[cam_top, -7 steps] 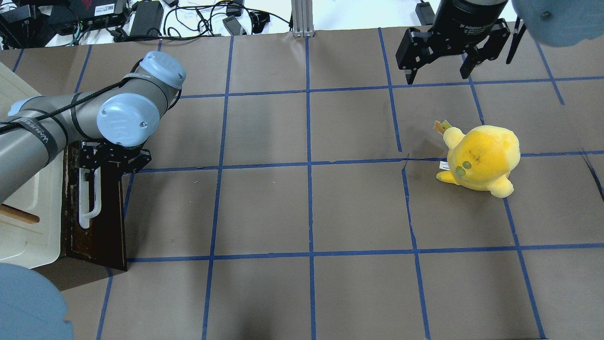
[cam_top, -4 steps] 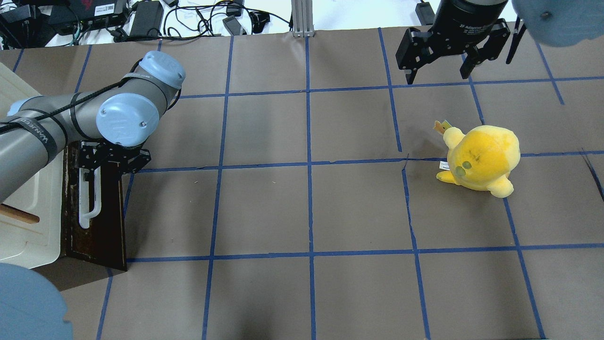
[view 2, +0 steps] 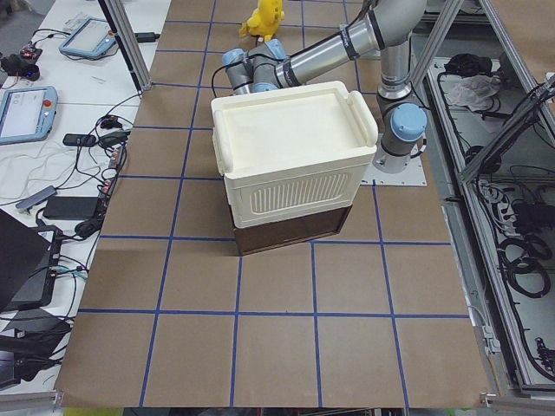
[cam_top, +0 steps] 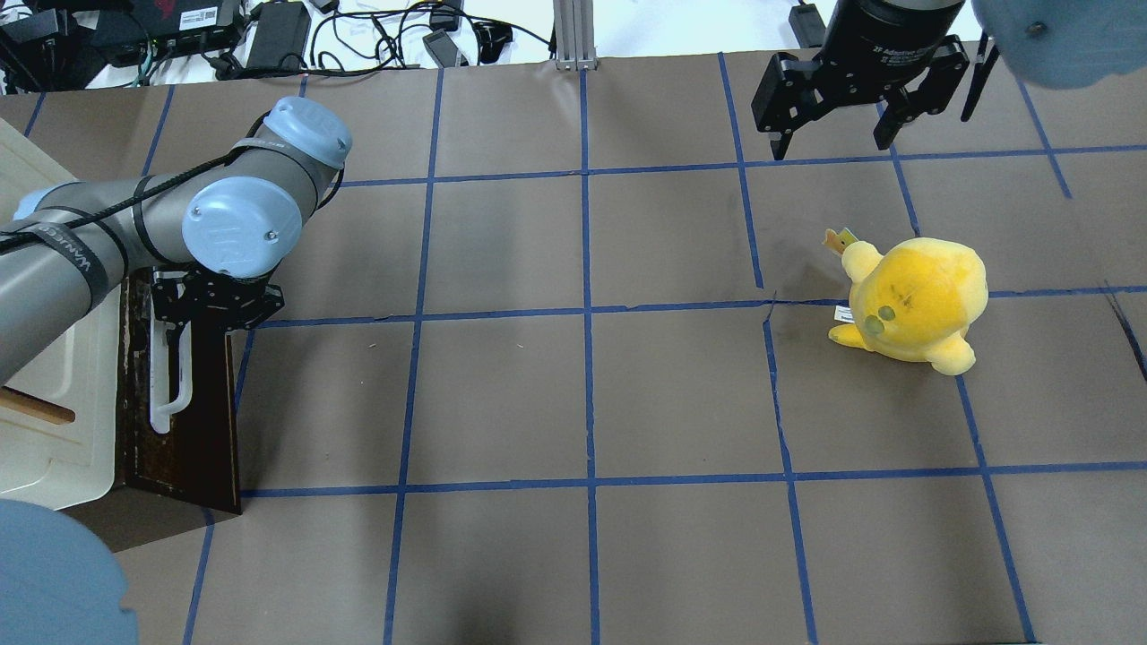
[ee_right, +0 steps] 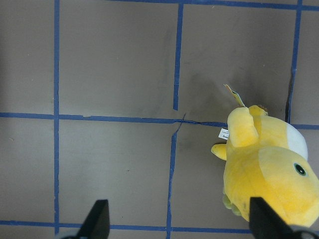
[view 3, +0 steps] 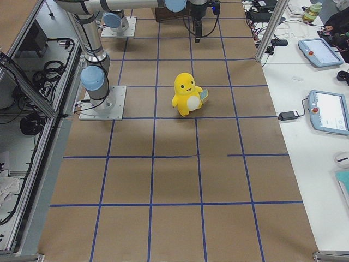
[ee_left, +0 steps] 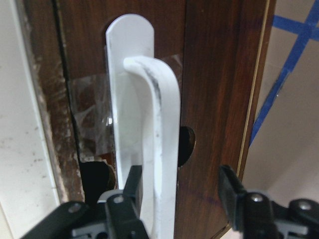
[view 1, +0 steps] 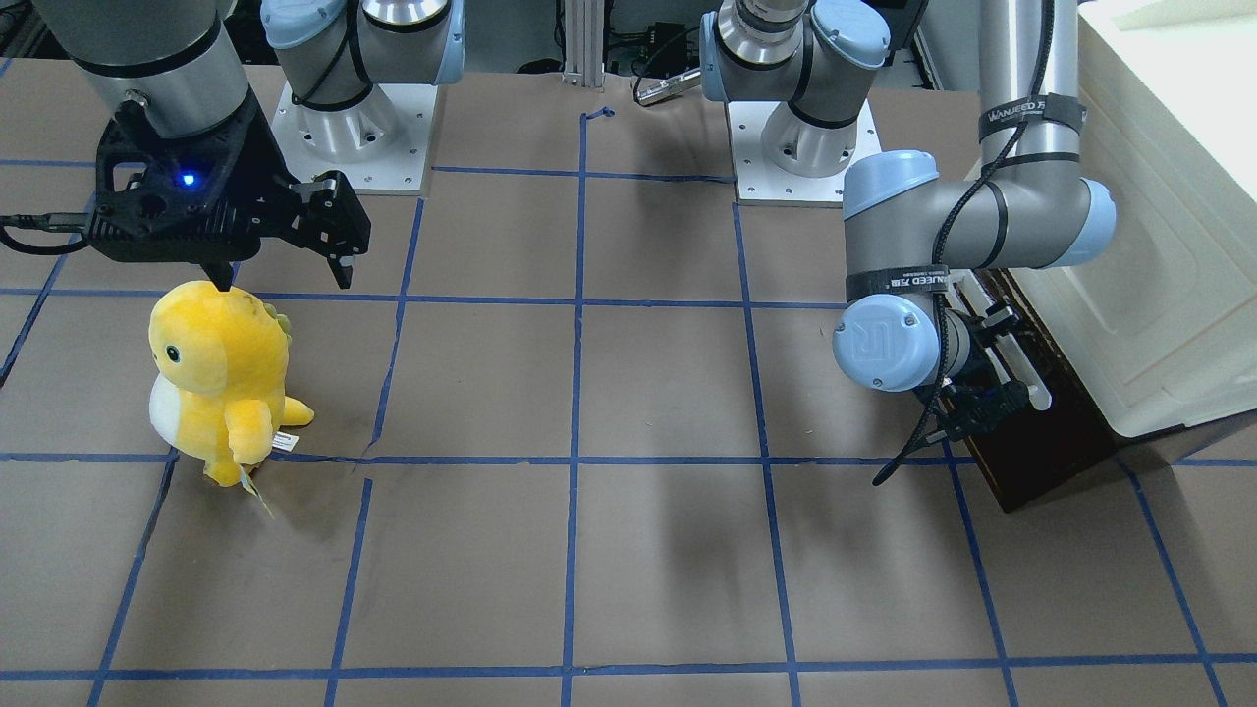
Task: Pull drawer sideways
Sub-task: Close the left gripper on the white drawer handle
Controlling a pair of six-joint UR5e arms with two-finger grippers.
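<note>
Barely a hair's shift for the left gripper (ee_left: 180,185) since a second ago. Its jaws are spread astride the white handle (ee_left: 149,124) of the drawer (cam_top: 193,430), one finger just beside the bar and the other apart. The drawer sits under the cream cabinet (view 2: 295,165) at the table's left end. The right gripper (cam_top: 833,146) hangs spread wide, apart from the yellow plush (cam_top: 914,300).

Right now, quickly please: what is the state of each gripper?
Left gripper: open, astride the white handle, not clamped on it.
Right gripper: open, holding nothing.
</note>
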